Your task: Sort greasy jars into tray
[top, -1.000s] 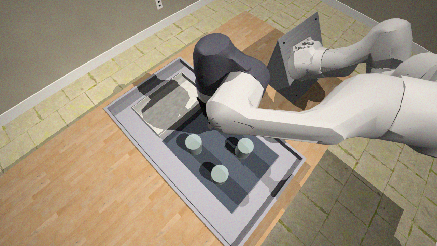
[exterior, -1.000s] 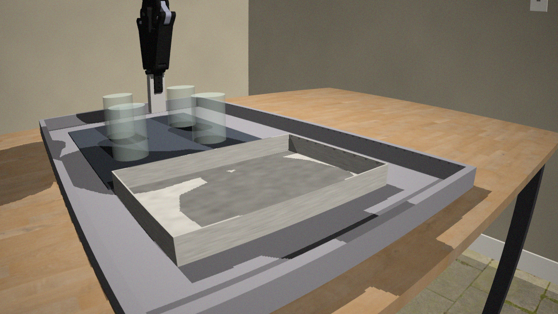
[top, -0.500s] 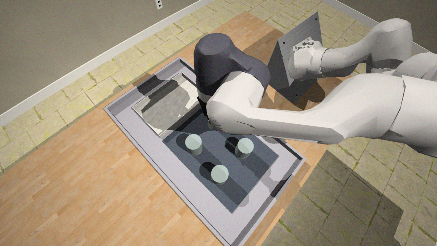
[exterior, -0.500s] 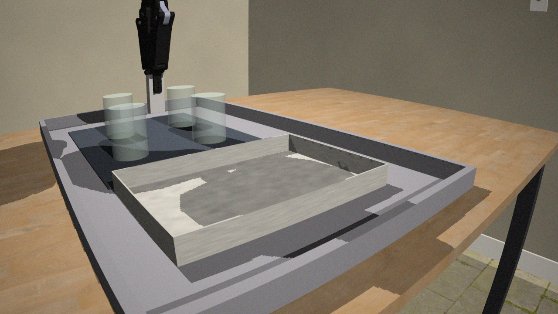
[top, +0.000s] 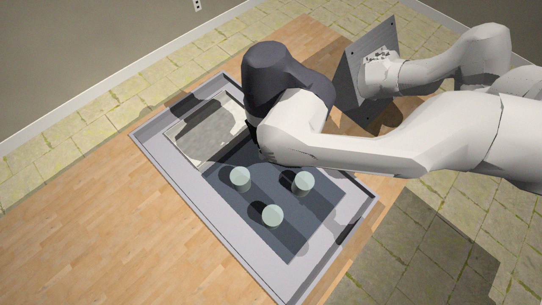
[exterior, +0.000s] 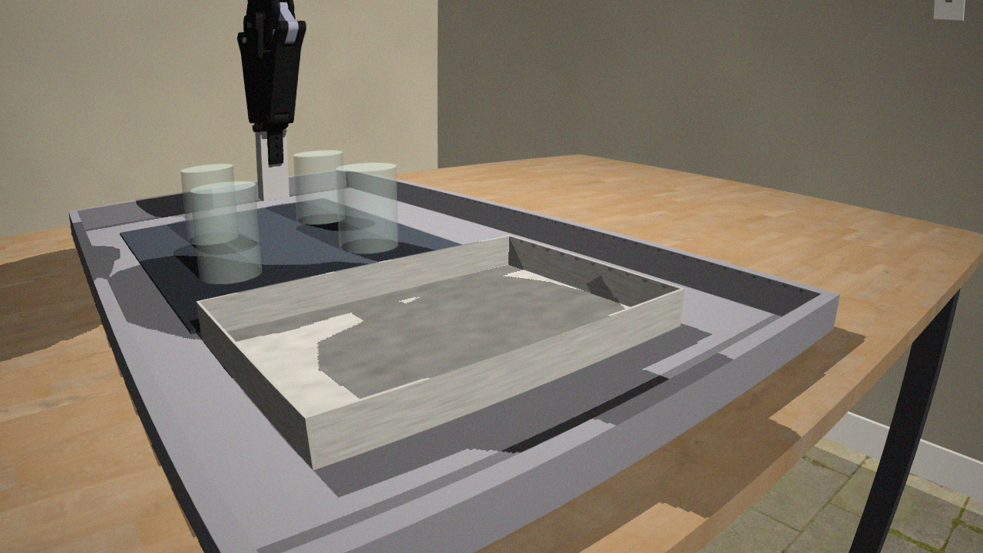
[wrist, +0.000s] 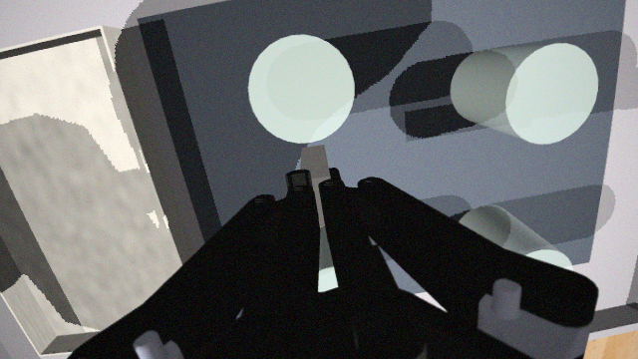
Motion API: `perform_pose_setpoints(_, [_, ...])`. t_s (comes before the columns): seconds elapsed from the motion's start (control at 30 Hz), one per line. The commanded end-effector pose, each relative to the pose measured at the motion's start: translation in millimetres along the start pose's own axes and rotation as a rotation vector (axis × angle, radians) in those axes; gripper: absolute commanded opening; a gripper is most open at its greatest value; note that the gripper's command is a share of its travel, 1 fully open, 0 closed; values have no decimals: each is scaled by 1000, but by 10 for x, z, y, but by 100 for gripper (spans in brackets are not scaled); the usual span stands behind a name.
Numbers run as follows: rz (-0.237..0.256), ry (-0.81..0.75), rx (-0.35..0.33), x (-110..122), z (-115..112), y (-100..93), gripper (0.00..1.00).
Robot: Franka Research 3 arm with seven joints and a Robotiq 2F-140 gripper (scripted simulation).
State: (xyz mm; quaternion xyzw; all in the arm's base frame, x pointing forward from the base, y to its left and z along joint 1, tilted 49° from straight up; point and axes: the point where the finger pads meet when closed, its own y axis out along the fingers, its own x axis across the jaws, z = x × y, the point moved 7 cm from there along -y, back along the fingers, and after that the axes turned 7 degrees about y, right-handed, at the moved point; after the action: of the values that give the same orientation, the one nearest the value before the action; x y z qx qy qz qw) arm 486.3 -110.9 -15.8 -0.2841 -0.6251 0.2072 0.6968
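Four clear glass jars stand mouth down on the dark drying mat (top: 303,227) (exterior: 154,243) (wrist: 224,150). In the top view three jars show (top: 239,178) (top: 303,182) (top: 272,216); the arm hides the fourth. The exterior view shows all of them (exterior: 225,230) (exterior: 207,180) (exterior: 318,185) (exterior: 366,206). My gripper (exterior: 272,171) (wrist: 316,165) is shut and empty, hanging over the mat among the jars. In the wrist view its fingertips stand just short of one jar (wrist: 301,89); another jar (wrist: 540,95) stands to the right and a third (wrist: 498,229) is partly hidden by the gripper.
The pale tray (top: 212,128) (exterior: 481,392) (wrist: 60,199) stands beside the mat with nothing in it, on the steel table top (top: 227,227) (exterior: 206,426), which has a raised rim. A wooden table lies around it. My arm spans the mat's robot side.
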Motion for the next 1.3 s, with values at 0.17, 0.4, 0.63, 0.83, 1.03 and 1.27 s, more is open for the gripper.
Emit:
perform_pose_setpoints(0.17, [2,-3,-5,-7,9,-14,0])
perform_pose_setpoints(0.4, [2,-3,-5,-8,16,-14,0])
perform_pose_setpoints(0.63, [2,-3,-5,-9,25,-14,0])
perform_pose_setpoints(0.83, [2,-3,-5,-10,33,-14,0])
perform_pose_setpoints(1.03, [2,-3,-5,-10,38,-14,0])
perform_pose_setpoints(1.27, [2,-3,-5,-12,48,-14,0])
